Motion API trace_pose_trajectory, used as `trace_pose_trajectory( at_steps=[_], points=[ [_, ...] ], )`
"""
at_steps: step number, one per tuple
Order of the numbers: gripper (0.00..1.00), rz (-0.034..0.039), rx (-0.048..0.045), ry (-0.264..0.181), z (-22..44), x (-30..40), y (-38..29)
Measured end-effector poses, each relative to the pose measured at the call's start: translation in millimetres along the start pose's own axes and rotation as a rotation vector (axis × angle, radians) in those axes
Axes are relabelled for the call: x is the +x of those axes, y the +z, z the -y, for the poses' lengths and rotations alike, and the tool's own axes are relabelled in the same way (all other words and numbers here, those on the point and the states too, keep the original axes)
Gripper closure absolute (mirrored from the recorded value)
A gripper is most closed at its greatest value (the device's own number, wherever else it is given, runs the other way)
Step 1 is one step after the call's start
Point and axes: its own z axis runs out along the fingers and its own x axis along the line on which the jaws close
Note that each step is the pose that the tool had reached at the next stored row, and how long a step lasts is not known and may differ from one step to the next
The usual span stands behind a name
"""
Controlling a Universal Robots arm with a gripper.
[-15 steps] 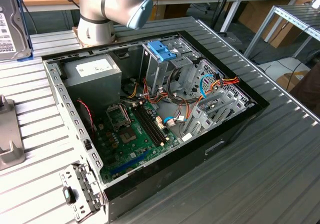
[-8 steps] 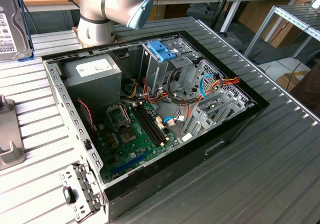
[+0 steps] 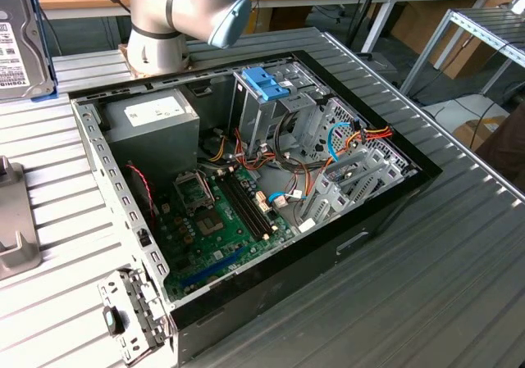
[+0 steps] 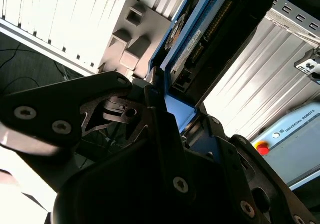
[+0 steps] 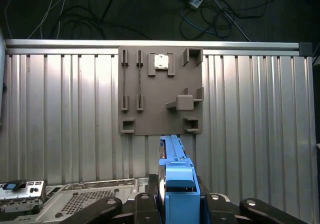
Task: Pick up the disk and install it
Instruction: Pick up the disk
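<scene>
Your end effector [image 5: 178, 204] is pinched on the disk [image 5: 172, 154] — the blue carrier end sits between its jaws. The disk's long axis runs straight out from the wrist, edge-on above the grey holder plate [image 5: 160, 89] on the ribbed desk [image 5: 60, 124]. In the exterior view the disk hangs at the far left edge, well apart from the open computer case [image 3: 107, 179]. The drive cage [image 3: 254, 118] with its blue-handled carrier [image 3: 267, 81] lies at the exterior view's upper middle — cables [image 3: 361, 138] crowd just beside it.
</scene>
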Motion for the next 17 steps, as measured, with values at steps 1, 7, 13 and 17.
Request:
trace_pose_trajectory(
  at_steps=[1,7,13,17],
  points=[
    [0.63,0.0000,0.0000,0.000,0.2,0.1,0.0],
    [0.63,0.0000,0.0001,0.000,2.3,0.8,-0.1],
    [0.63,0.0001,0.0001,0.000,4.2,1.1,-0.2],
    [0.63,0.0001,0.0000,0.000,5.7,1.1,-0.3]
  ],
)
